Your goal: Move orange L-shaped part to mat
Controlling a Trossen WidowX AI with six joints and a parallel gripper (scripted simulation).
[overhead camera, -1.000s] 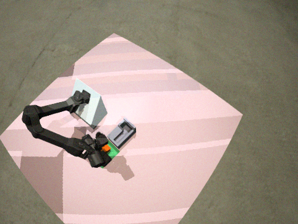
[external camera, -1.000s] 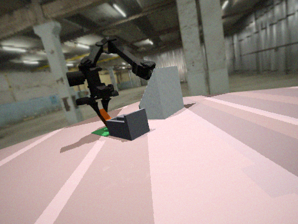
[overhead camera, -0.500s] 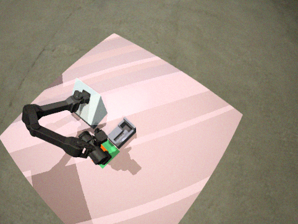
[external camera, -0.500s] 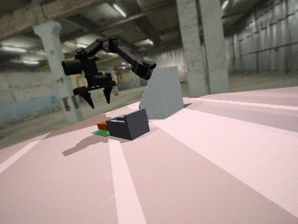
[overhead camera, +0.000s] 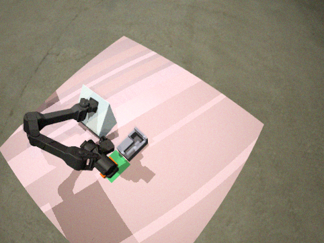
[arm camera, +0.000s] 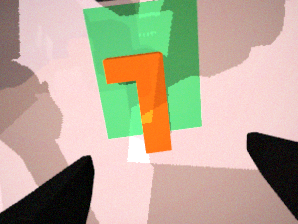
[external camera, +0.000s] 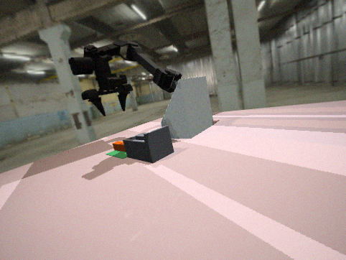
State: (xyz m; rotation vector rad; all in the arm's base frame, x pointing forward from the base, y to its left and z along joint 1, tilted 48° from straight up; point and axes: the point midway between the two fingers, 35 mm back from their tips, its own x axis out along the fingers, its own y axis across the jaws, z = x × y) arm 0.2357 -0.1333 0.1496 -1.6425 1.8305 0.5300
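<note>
Orange L-shaped part [external camera: 118, 146] [arm camera: 154, 95] lies outside the grey tray [overhead camera: 133, 143] [external camera: 148, 146].

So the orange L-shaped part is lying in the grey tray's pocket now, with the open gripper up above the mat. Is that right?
Not quite: the orange L-shaped part lies on the green mat, one end past its edge, as the wrist view shows. The open gripper is indeed up above.

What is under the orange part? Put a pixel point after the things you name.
The green mat [overhead camera: 123, 164] [external camera: 116, 154] [arm camera: 186, 107] shows around most of the orange part [external camera: 118, 146] [arm camera: 154, 95]; its long leg's tip overhangs the mat's edge. The surface directly beneath is covered.
</note>
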